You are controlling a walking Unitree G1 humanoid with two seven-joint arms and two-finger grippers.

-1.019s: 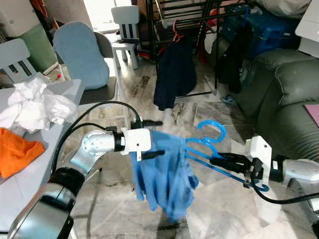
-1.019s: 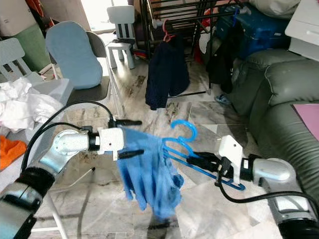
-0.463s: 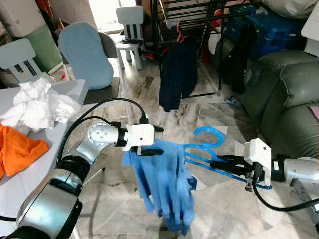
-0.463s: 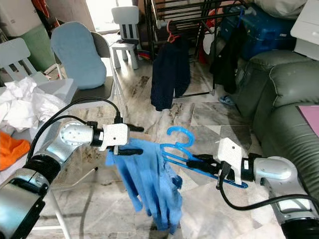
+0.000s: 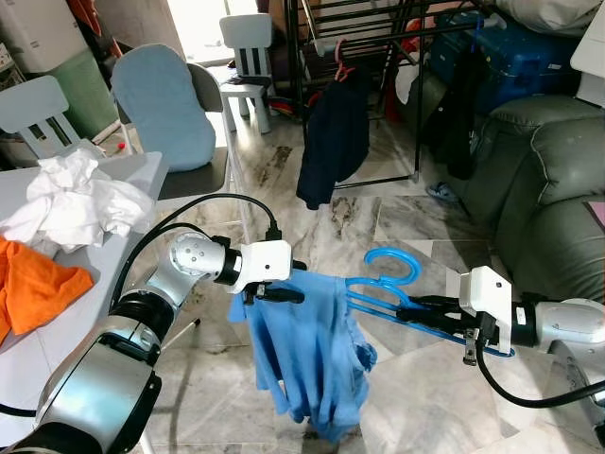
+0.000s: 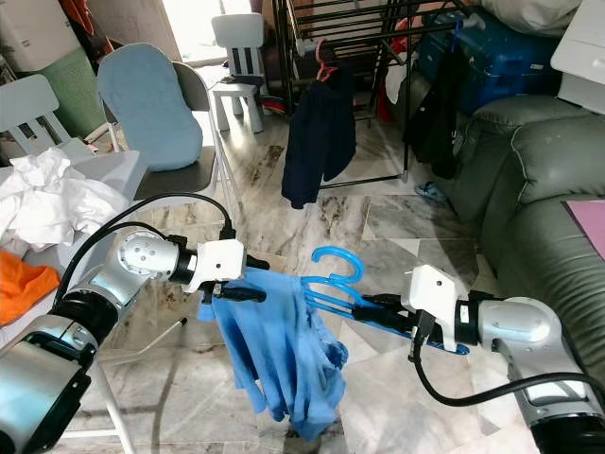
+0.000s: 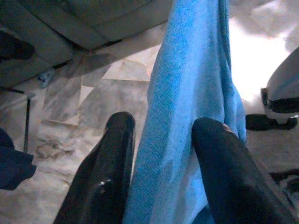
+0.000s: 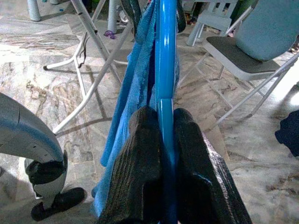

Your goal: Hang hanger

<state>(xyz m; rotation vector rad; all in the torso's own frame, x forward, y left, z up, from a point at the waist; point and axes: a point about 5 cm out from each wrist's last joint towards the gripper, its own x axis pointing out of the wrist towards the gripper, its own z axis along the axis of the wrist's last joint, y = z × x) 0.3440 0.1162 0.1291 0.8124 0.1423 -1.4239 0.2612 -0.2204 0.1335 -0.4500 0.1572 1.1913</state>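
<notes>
A blue garment [image 5: 312,350] hangs over one end of a blue plastic hanger [image 8: 166,56], low above the marble floor in front of me. My left gripper [image 5: 295,281] is open around the garment's upper edge, with cloth between its black fingers [image 7: 112,158]. From the right, my right gripper [image 5: 408,308] is shut on the hanger's bar; the hook [image 5: 391,252] points up. A black clothes rack [image 5: 378,38] stands at the back, with a dark garment [image 5: 331,132] hanging from it on a red hanger.
A grey table [image 5: 142,175] on my left carries white cloth [image 5: 71,203] and orange cloth [image 5: 33,288]. Behind it are a folding chair with a blue cushion [image 5: 165,104] and small chairs. A grey sofa [image 5: 553,180] fills the right.
My left gripper's fingers have drawn closer together around the garment's upper edge. The garment now hangs a little lower and straighter. My right gripper still holds the hanger.
</notes>
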